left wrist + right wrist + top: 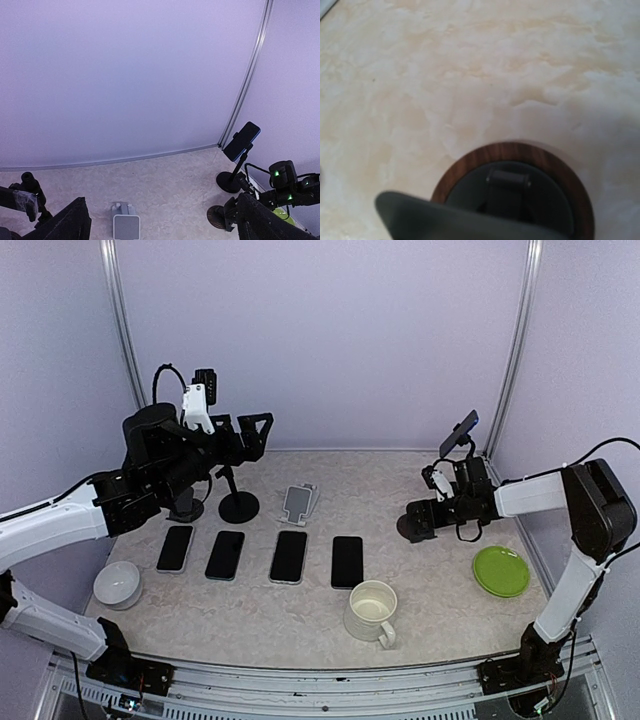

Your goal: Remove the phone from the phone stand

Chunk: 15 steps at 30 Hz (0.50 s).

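TOP: dark, blue-edged phone [459, 433] held high at far right of marbled beige desk [420, 580]; left pincer [250, 430] raised, fingers apart; right pincer [418, 518] low, cannot tell its state | LEFT WRIST: phone tilted in thin black pole stand [240, 167] | RIGHT WRIST: blurred round wood-rimmed black disc [512, 200] on desk.

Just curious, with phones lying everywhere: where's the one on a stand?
In the overhead view, the phone sits tilted atop a stand in the far right corner, just behind the right arm and beyond the green plate.
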Each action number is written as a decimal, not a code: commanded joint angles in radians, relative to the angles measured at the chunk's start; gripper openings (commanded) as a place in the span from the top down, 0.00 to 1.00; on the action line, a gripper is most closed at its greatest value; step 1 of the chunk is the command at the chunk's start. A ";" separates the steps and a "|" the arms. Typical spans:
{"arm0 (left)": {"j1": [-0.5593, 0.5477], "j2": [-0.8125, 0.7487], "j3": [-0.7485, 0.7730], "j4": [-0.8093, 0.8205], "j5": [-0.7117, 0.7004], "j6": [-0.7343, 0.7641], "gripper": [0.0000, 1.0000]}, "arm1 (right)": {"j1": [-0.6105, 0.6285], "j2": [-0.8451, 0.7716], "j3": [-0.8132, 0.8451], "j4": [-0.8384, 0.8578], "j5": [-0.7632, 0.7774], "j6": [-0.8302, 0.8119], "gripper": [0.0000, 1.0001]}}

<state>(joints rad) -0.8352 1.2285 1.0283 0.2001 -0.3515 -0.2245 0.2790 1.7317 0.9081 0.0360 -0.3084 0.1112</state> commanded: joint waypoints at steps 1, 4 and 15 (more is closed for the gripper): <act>0.016 -0.024 -0.010 0.002 0.022 -0.017 0.01 | 0.016 0.009 0.038 0.006 0.026 0.002 0.29; 0.016 -0.028 -0.023 0.007 0.027 -0.030 0.01 | 0.026 -0.001 0.050 -0.008 0.032 0.005 0.34; 0.016 -0.045 -0.046 0.016 0.025 -0.037 0.01 | 0.065 0.003 0.118 -0.091 0.115 0.024 0.14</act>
<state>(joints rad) -0.8230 1.2144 0.9951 0.2001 -0.3389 -0.2546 0.3347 1.7317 0.9901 -0.0132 -0.2356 0.1253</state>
